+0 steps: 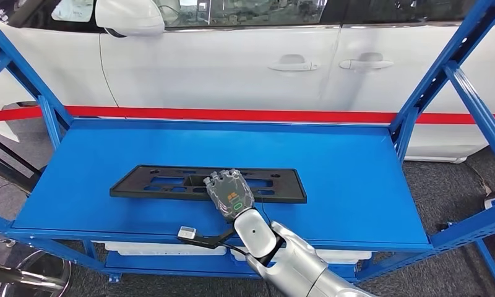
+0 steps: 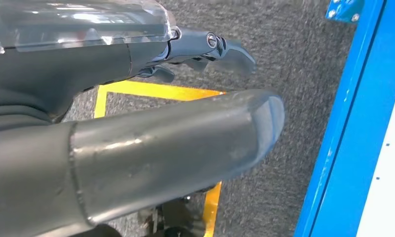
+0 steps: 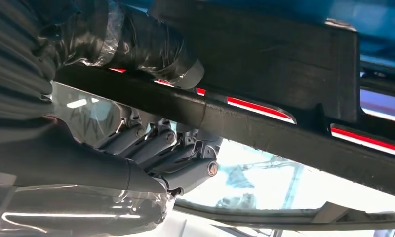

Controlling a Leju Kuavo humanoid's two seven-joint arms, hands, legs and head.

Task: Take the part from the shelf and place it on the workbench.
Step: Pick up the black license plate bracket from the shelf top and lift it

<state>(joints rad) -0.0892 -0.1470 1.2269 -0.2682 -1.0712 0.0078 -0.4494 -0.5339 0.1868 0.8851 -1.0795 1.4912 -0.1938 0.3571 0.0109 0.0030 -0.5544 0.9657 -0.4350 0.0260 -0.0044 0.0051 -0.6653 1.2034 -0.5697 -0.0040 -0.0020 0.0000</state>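
The part [image 1: 164, 181] is a long, flat, black plastic frame with rectangular cut-outs, matte in finish, and it is held up over the blue metal shelf [image 1: 356, 179], nearer the front edge than the back and left of the shelf's middle. The right hand [image 1: 231, 192] is on the part's front rail, right of its middle; in the right wrist view the thick thumb [image 3: 151, 47] sits on one face of the black bar [image 3: 264, 128] and the dark fingers [image 3: 161, 153] curl against the other, so the hand clamps the part. The left hand [image 2: 136, 148] hangs over grey carpet [image 2: 294, 59] with a yellow floor line [image 2: 156, 91], fingers apart, holding nothing. Behind the shelf stands a glossy white car [image 1: 232, 62] with a red barrier tape [image 1: 232, 115] stretched in front of it. No writing can be read.
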